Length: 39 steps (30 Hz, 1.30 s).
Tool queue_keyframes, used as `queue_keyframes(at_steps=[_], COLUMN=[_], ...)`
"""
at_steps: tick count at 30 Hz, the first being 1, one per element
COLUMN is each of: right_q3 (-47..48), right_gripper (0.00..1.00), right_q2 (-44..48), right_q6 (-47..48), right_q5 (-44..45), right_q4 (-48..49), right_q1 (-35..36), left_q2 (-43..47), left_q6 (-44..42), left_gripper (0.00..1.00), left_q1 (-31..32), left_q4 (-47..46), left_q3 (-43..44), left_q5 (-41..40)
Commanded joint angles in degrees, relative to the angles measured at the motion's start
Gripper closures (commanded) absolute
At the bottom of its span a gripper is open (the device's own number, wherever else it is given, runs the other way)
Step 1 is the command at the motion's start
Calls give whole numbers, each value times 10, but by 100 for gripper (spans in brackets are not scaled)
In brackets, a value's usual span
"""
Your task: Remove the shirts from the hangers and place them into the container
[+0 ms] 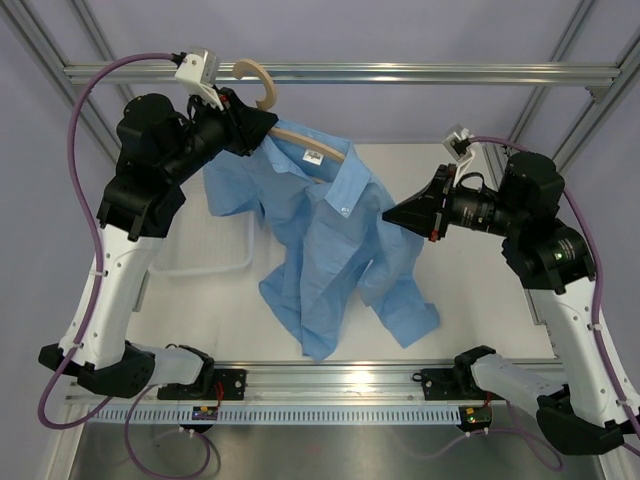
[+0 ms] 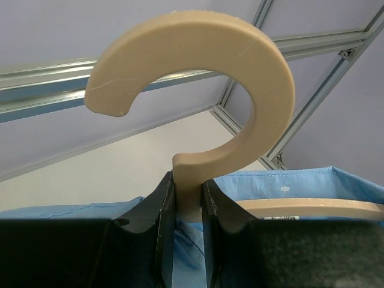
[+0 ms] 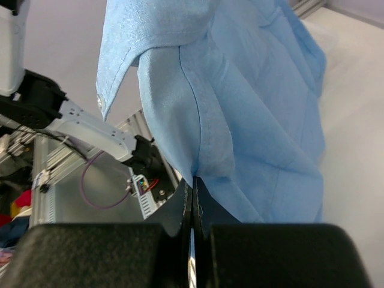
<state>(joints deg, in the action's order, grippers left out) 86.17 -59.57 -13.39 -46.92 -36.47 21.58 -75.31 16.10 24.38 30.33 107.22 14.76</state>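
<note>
A light blue shirt [image 1: 330, 250] hangs from a beige hanger [image 1: 262, 85], its lower part crumpled on the table. My left gripper [image 1: 255, 125] is shut on the hanger's neck just below the hook. In the left wrist view the hook [image 2: 240, 72] rises from between the jaws of the left gripper [image 2: 188, 186], with the shirt [image 2: 312, 183] draped over one hanger arm. My right gripper [image 1: 392, 214] pinches the shirt's right edge. In the right wrist view the right gripper [image 3: 193, 189] is shut on a fold of the shirt [image 3: 252, 120]. The clear container [image 1: 205, 268] lies left of the shirt, partly covered.
A silver frame bar [image 1: 400, 73] runs across the back, just behind the hook. Slanted frame posts stand at both back corners. A toothed rail [image 1: 330, 410] lines the near edge between the arm bases. The white left arm [image 3: 90, 129] shows in the right wrist view.
</note>
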Motion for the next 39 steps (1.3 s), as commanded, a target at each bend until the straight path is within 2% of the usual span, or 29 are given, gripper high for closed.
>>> queue_keyframes(at_steps=[1,7,11,15,22,28,32,39], right_q3=[6,-13,-64,-160,-217,-213,-246,-286], right_gripper=[100,100,100,100,100,100,100,100], right_q2=[49,115,138,205,219,277,358,399], right_q6=[24,5,-8,-41,-45,-49,-60,-99], right_q5=[92,181,188,242,292,375,444,454], right_q4=[-29,-81,-91,-62,-79,-96,-77,-36], right_q1=[7,6,7,7,6,7,6,7], left_q2=[-6,-23,-29,-48,-64,-48,-31,9], left_q6=[-8,-30,-22,-32,6,15,24,67], left_gripper=[100,100,100,100,100,100,100,100], left_q1=[3,2,1,0,-5,-5,-5,-5], left_q4=[-40,-29,-47,-19,-24,-42,-69,-115], left_q3=[22,15,13,60,104,83,53,-7], left_q5=[2,-46,-43,-54,-55,-132,-176,-233])
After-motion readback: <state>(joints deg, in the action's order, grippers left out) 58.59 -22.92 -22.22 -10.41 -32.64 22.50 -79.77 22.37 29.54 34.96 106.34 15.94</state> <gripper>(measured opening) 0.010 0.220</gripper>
